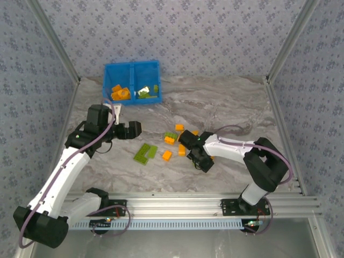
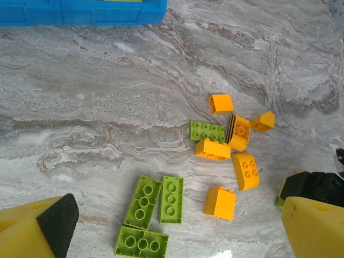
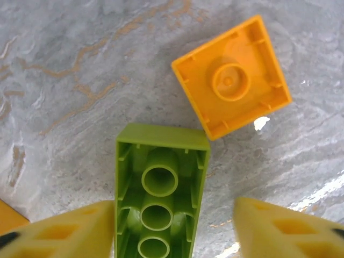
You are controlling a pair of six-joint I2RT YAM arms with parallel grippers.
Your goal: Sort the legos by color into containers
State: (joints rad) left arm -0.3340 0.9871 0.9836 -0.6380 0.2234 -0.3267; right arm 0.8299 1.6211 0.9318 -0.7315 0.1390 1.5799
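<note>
The blue container (image 1: 132, 65) stands at the back, with orange legos (image 1: 120, 93) in its left compartment and green ones (image 1: 156, 88) in its right. Loose orange and green legos lie mid-table. My right gripper (image 1: 193, 153) is low over the table, and its jaws (image 3: 174, 226) straddle an upside-down green lego (image 3: 161, 188). The left finger (image 3: 80, 231) touches that lego while the right finger (image 3: 279, 231) stands apart from it. An upside-down orange lego (image 3: 232, 75) lies just beyond. My left gripper (image 2: 180, 215) hangs wide open above three upside-down green legos (image 2: 143, 201).
A cluster of orange bricks (image 2: 245, 171) with one green brick (image 2: 207, 130) lies between the two grippers. The container's near wall (image 2: 80, 13) is at the top of the left wrist view. Patterned walls close the table on three sides.
</note>
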